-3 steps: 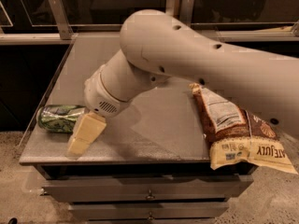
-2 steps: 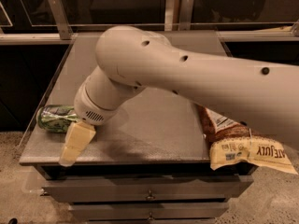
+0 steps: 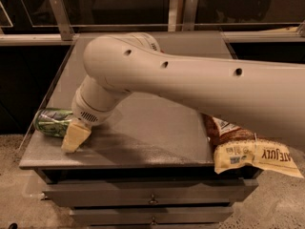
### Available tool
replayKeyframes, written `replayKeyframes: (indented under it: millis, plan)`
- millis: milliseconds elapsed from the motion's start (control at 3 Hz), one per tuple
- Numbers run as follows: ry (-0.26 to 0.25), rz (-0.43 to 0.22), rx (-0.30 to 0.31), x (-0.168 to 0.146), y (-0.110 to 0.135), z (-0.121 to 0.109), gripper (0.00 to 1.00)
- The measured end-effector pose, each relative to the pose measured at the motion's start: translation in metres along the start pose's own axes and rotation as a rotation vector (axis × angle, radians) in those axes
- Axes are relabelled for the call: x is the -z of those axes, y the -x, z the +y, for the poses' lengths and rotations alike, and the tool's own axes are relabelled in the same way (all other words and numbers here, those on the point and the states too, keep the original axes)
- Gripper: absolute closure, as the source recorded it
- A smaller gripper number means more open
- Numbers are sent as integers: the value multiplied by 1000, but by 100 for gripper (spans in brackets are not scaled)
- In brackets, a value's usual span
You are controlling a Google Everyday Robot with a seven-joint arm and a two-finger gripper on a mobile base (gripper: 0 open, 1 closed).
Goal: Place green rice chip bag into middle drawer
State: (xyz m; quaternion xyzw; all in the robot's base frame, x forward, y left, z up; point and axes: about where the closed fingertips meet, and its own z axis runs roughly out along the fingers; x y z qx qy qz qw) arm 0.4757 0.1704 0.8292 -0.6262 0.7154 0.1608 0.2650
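The green rice chip bag [image 3: 51, 121] lies on its side at the front left of the grey cabinet top [image 3: 157, 132]. My gripper [image 3: 75, 136], a cream-coloured tip at the end of the big white arm [image 3: 190, 85], is down on the top right beside the bag's right end, near the front edge. The arm hides whether it touches the bag. The middle drawer [image 3: 109, 217] is shut, with its small knob [image 3: 153, 220] at the centre, below the top drawer [image 3: 105, 194].
A brown and yellow snack bag [image 3: 248, 151] lies at the front right of the cabinet top and overhangs the edge. Metal posts [image 3: 59, 15] and a rail stand behind the cabinet. Speckled floor lies on both sides.
The arm has swung left and forward. The gripper moved from the middle left of the top down to the right end of the green bag.
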Motion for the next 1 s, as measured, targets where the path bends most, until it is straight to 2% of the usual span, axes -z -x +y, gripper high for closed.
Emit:
replayKeyframes:
  millis: [333, 667, 1000]
  plan:
    - [-37, -6, -13, 14, 7, -9, 60]
    - [-40, -50, -15, 38, 20, -16, 83]
    - [-67, -162, 8, 89, 45, -26, 100]
